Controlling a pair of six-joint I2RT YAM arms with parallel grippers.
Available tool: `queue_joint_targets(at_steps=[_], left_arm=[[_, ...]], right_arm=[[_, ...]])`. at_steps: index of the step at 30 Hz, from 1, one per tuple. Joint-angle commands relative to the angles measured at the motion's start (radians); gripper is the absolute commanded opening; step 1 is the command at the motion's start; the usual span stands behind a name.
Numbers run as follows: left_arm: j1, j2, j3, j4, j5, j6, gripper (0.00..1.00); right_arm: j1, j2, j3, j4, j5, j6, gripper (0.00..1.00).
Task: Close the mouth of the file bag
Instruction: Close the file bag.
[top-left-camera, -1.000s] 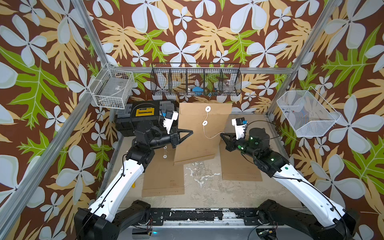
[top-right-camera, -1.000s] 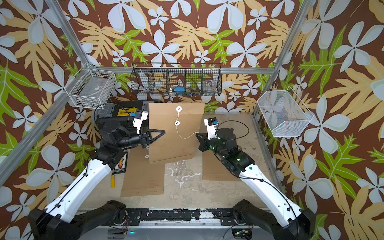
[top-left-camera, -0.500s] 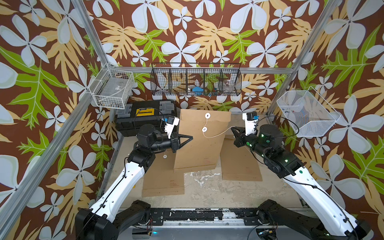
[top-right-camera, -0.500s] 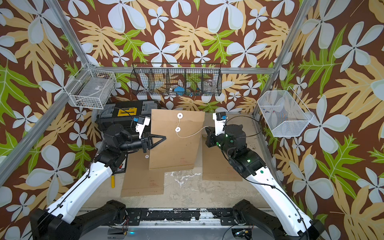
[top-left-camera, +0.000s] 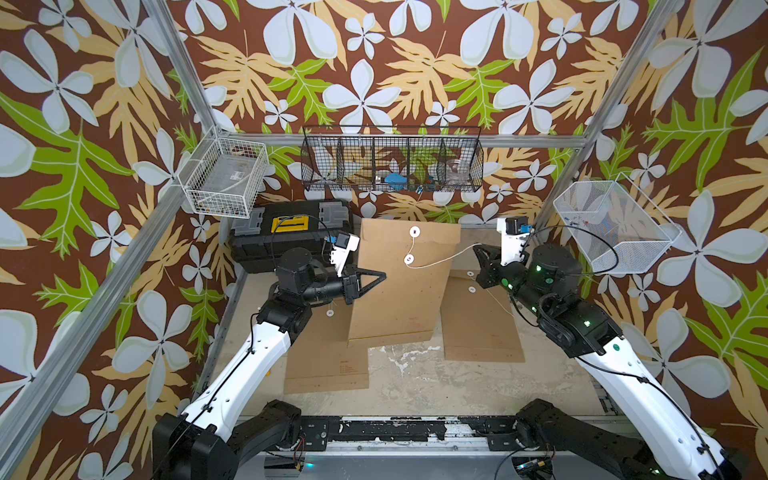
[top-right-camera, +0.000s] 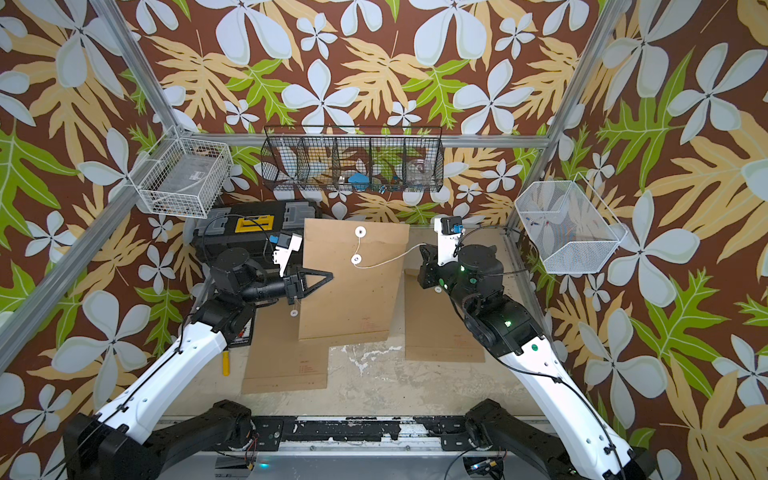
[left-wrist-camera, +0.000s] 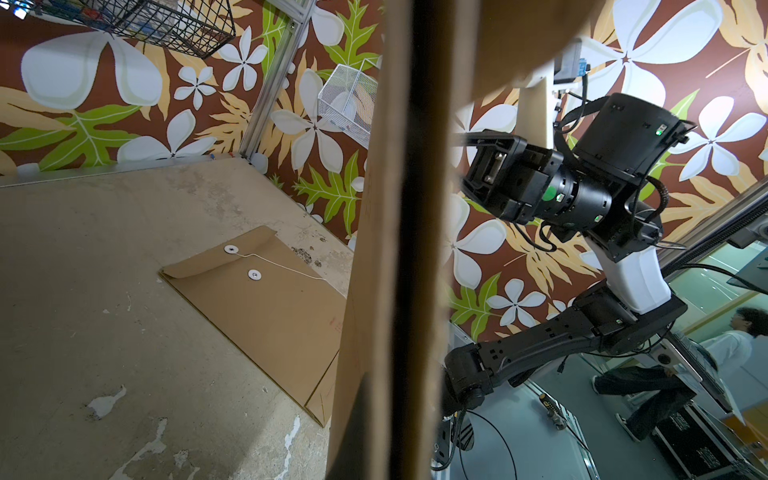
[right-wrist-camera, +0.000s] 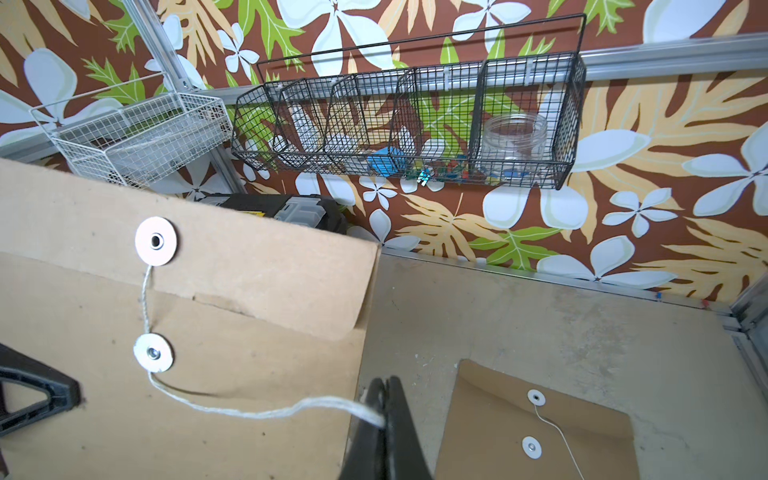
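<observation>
Right wrist view shows the right gripper (right-wrist-camera: 384, 419) pinched tight on the white string (right-wrist-camera: 257, 409), which runs from the upper disc (right-wrist-camera: 156, 241) on the flap, past the lower disc (right-wrist-camera: 153, 353). In both top views the file bag (top-left-camera: 399, 291) stands upright between the arms, flap folded down. The left gripper (top-left-camera: 380, 275) appears clamped on the bag's nearest edge, fingers nearly together.

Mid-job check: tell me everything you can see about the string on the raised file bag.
The string is thin, white, twisted cord. It drops from the flap's upper disc to the lower disc on the file bag, passes it, then runs sagging slightly to the shut right hand, which pinches it.
</observation>
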Motion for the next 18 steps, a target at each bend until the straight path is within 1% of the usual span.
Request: queue_joint_targets(at_steps=[1,8,13,15,18], left_arm=[[0.001,-0.007,-0.01,0.034,0.02,-0.009,0.0],[0.001,-0.021,-0.035,0.051,0.04,-0.03,0.0],[0.0,-0.031,-0.059,0.087,0.052,-0.057,0.0],[0.0,-0.035,-0.065,0.105,0.04,-0.076,0.0],[0.001,-0.035,-0.057,0.123,-0.013,-0.109,0.0]], right_arm=[[0.001,0.014,0.021,0.005,0.055,-0.035,0.0],[0.001,0.047,0.047,0.029,0.115,-0.064,0.0],[0.001,0.066,0.06,0.043,0.126,-0.069,0.0],[0.002,0.063,0.055,0.047,0.12,-0.059,0.0],[0.01,0.043,0.029,0.05,0.12,-0.041,0.0]])
